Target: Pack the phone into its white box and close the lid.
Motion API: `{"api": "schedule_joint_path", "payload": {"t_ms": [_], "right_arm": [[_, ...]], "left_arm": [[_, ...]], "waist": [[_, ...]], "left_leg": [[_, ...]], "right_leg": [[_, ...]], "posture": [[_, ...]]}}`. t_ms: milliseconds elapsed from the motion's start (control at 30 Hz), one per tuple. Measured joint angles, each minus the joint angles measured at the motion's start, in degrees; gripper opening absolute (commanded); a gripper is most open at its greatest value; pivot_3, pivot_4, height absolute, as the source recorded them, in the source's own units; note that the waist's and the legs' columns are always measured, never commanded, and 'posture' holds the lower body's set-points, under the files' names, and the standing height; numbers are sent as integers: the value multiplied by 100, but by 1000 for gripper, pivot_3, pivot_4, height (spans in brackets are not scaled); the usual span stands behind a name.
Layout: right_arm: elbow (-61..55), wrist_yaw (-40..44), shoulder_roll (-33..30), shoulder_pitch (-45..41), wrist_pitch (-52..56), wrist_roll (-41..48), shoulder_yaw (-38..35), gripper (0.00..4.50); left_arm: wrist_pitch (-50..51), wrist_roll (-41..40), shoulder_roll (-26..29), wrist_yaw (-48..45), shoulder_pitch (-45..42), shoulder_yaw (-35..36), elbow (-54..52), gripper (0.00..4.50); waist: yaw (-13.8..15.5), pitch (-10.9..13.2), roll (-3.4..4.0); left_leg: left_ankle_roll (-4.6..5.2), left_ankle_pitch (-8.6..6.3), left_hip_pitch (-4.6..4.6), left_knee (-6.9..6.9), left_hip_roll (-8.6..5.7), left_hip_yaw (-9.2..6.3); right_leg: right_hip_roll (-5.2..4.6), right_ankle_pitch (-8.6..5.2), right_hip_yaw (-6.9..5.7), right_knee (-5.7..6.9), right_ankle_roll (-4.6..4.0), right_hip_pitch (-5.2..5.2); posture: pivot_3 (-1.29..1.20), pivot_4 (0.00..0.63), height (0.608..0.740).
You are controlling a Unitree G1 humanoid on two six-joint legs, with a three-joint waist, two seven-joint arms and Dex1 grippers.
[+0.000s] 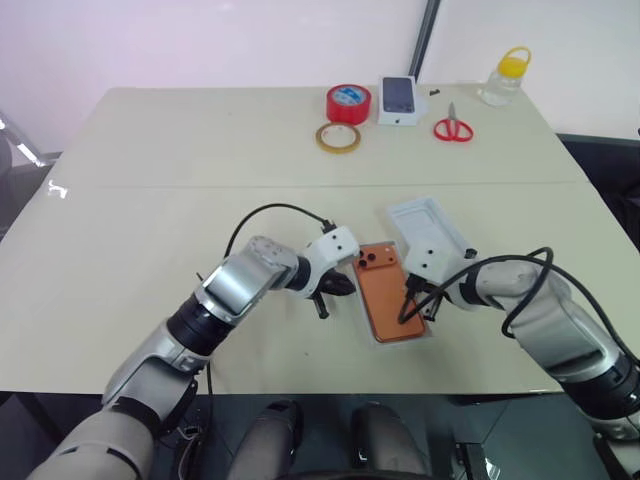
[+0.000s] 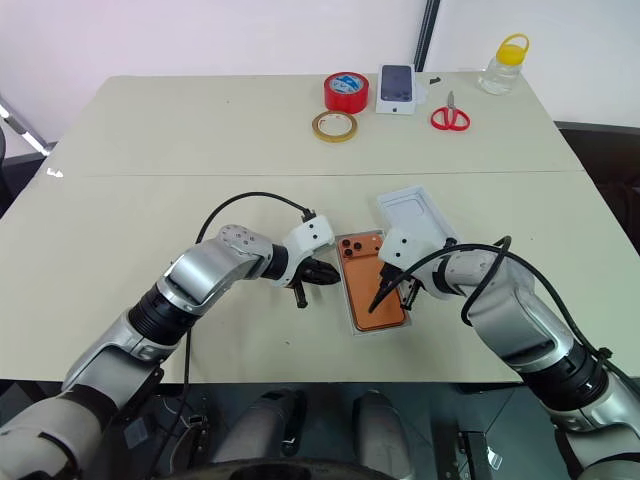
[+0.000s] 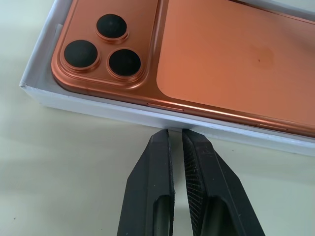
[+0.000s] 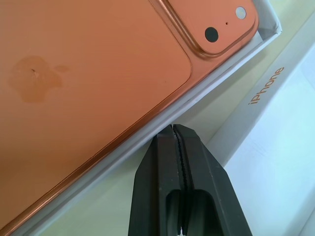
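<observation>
Both arms reach inward, wrists bent down. The left gripper [image 3: 176, 140] points toward the robot's right, its fingers nearly together — only a thin slit shows. The right gripper [image 4: 173, 132] angles forward-left, fingers pressed shut, seemingly holding nothing.

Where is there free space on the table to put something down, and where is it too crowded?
Free: the wide bare stretch of table to the robot's left, and the middle band between the yellow tape ring and the phone. Crowded: around the white box, where the lid lies alongside and the left gripper and right gripper flank it.
</observation>
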Motion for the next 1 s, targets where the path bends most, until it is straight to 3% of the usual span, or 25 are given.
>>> {"api": "schedule_joint_path", "payload": {"t_ms": [533, 633, 867, 1000], "right_arm": [[56, 99, -360, 76, -376, 273, -16, 0], [122, 148, -402, 76, -442, 368, -80, 848], [138, 520, -913, 135, -604, 721, -582, 4375], [151, 795, -1201, 78, -555, 1138, -1222, 4375]], "left_arm": [[-129, -8, -35, -14, 0, 171, 193, 481], [-127, -18, 24, -41, 5, 171, 105, 428], [-133, -18, 260, -78, 88, 200, 44, 428], [-339, -21, 572, -190, 143, 386, 44, 428]], "waist": [[-4, 0, 0], [-3, 0, 0], [-2, 0, 0], [-21, 0, 0]], "left_leg": [[0, 0, 0, 2, 1, 0], [0, 0, 0, 2, 1, 1], [0, 0, 0, 3, 1, 2], [0, 0, 1, 2, 4, 2]], "right_leg": [[0, 0, 0, 2, 0, 0], [0, 0, 0, 2, 0, 0], [1, 0, 0, 2, 0, 0], [3, 0, 0, 2, 0, 0]], "posture": [[0, 150, 740], [0, 150, 740], [0, 150, 740], [0, 150, 740]]}}
